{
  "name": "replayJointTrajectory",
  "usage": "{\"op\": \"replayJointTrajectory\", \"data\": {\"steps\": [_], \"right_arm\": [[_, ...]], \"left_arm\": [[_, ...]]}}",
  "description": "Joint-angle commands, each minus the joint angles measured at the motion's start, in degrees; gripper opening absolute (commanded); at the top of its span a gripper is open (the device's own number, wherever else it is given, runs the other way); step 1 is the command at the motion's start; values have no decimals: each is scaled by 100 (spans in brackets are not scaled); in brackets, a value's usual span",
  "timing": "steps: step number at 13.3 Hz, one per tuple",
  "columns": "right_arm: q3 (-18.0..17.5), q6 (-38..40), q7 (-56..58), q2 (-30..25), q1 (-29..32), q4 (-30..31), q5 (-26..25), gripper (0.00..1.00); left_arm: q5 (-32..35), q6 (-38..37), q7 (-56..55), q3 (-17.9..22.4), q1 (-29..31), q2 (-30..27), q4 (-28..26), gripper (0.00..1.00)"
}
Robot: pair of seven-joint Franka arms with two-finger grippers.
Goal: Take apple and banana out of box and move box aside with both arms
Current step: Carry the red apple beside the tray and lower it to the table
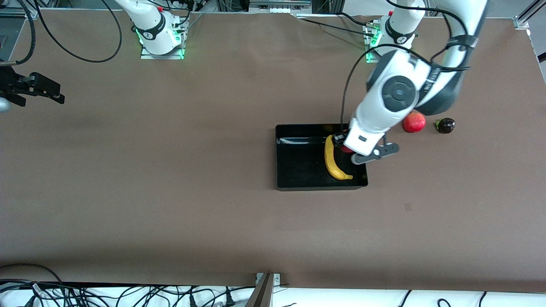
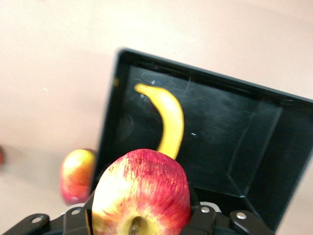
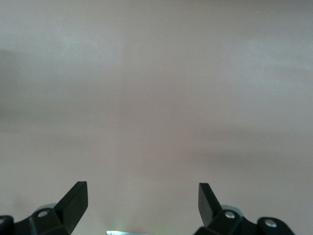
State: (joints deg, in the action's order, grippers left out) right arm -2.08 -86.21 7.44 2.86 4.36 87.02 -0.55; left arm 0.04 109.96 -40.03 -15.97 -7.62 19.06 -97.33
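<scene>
My left gripper [image 1: 346, 148] is shut on a red apple with yellowish patches [image 2: 142, 193] and holds it over the black box [image 1: 298, 170], at the end toward the left arm. Only a sliver of the apple [image 1: 346, 149] shows under the wrist in the front view. A long yellow banana [image 1: 332, 158] lies curved inside the box [image 2: 254, 142], right beside the held apple; the left wrist view shows the banana [image 2: 168, 122] just past the apple. My right gripper [image 1: 53, 91] hangs open and empty over bare table at the right arm's end, its fingers [image 3: 73, 200] spread wide around nothing.
A second red fruit [image 1: 414, 122] and a small dark round fruit [image 1: 445, 125] sit on the table beside the box, toward the left arm's end. A red-yellow mango [image 2: 76, 175] also shows just outside the box wall. Cables lie along the table's near edge.
</scene>
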Motion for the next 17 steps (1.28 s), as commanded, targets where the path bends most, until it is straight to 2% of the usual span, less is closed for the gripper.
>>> {"op": "replayJointTrajectory", "data": {"steps": [1,5,8,12,15,17], "right_arm": [[-29,60,-15,48,12,-124,-50,100],[-29,60,-15,48,12,-124,-50,100],[-29,60,-15,48,12,-124,-50,100],[-29,60,-15,48,12,-124,-50,100],[-29,69,-15,48,12,-124,-50,100],[-38,78,-15,48,3,-124,-50,100]], "left_arm": [[-110,-430,1176,-133,653,54,91,0],[-31,-617,2646,-196,1507,185,65,0],[31,-170,3360,190,1676,405,65,0],[31,1041,3484,358,1711,835,-22,0],[48,2297,3484,367,1755,766,-889,0],[57,2801,3484,376,1746,774,-1235,0]]}}
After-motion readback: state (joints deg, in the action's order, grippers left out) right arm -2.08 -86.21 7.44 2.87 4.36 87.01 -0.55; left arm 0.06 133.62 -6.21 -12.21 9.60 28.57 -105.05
